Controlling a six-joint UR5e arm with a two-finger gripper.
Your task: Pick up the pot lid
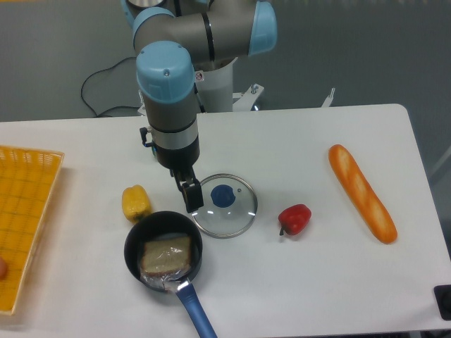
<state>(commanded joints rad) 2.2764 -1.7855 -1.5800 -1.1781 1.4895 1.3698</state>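
End effector point(189, 196) points downward at the pan-side edge of the pot lid point(235, 222), to the left of the blue knob point(223, 196) in view. Finger opening: cannot be determined from this angle. No held item is visible.

Pot lid: flat on the bench point(317, 289), knob upward, between the far edge and the middle. This placement presents the knob as the probable grasp point from above. Step in hand, as judged: approach, with the grasp outstanding. Next move: align with the knob, set the fingers on its 2 opposite sides, close, then lift. Caution: contact with the glass could slide the lid; the adjacent rim of the black pan point(130, 257) may limit clearance.

Containers:
1. Black pan, toward the near left corner: holds a brown block point(166, 255), apparently in clear wrap. A blue handle point(196, 311) extends from its rim to the near edge, probably for carrying; its attachment cannot be confirmed.
2. Orange basket point(28, 190), at the left edge: holds 1 reddish item point(3, 267), partly cut off by the frame.
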